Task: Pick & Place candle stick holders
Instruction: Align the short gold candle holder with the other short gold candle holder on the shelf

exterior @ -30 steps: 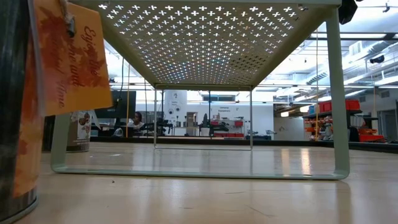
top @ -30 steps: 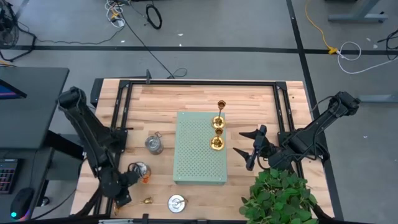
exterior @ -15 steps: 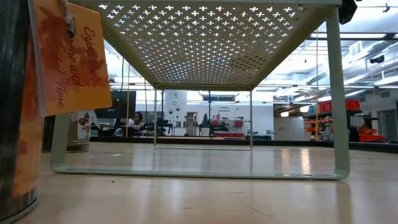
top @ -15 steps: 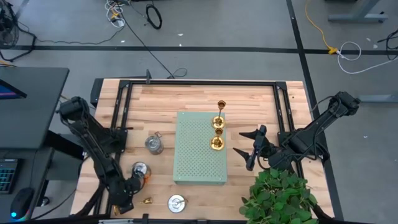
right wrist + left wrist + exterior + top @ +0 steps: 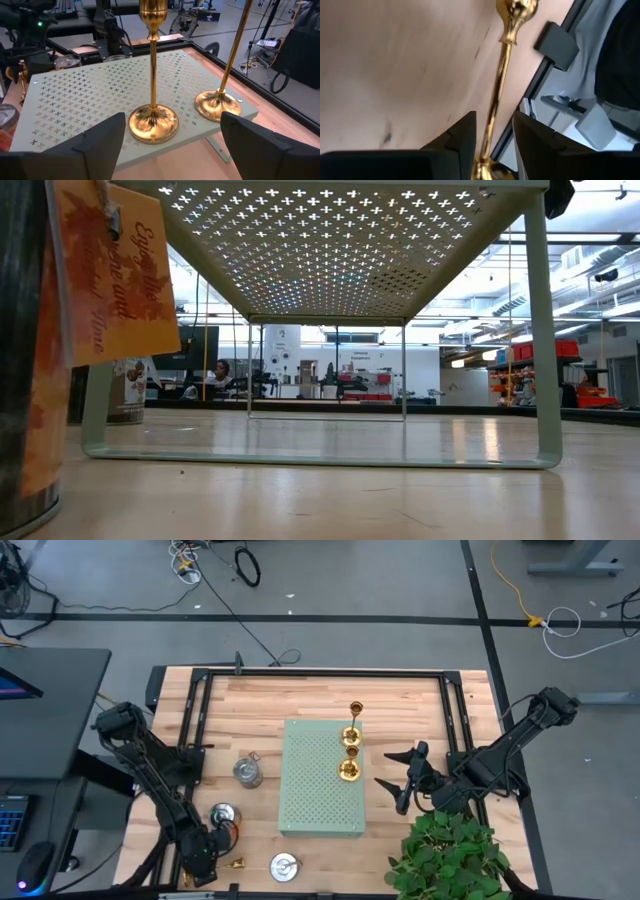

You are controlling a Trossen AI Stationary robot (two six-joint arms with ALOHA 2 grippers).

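Observation:
A slender gold candle stick holder (image 5: 506,60) lies on its side on the wood table near the near-left corner; it also shows in the high view (image 5: 238,863). My left gripper (image 5: 206,856) is low over it and open, one finger on each side of the stem (image 5: 495,119); I see no touch. Two gold holders (image 5: 351,736) (image 5: 349,771) stand on their round bases on the pale green perforated board (image 5: 315,790). Three squat lidded tins (image 5: 248,771) (image 5: 225,815) (image 5: 284,865) sit on the table left of and before the board. My right gripper (image 5: 398,780) is open and empty right of the board.
A green plant (image 5: 450,855) stands at the near right corner, close to my right arm. A black frame (image 5: 320,673) rims the table. In the low view the board's legs (image 5: 545,360) stand on the table, and a tin with an orange tag (image 5: 100,270) is close on the left.
My left gripper has gone mostly straight down above the lying gold holder. My right arm and all holders have kept still.

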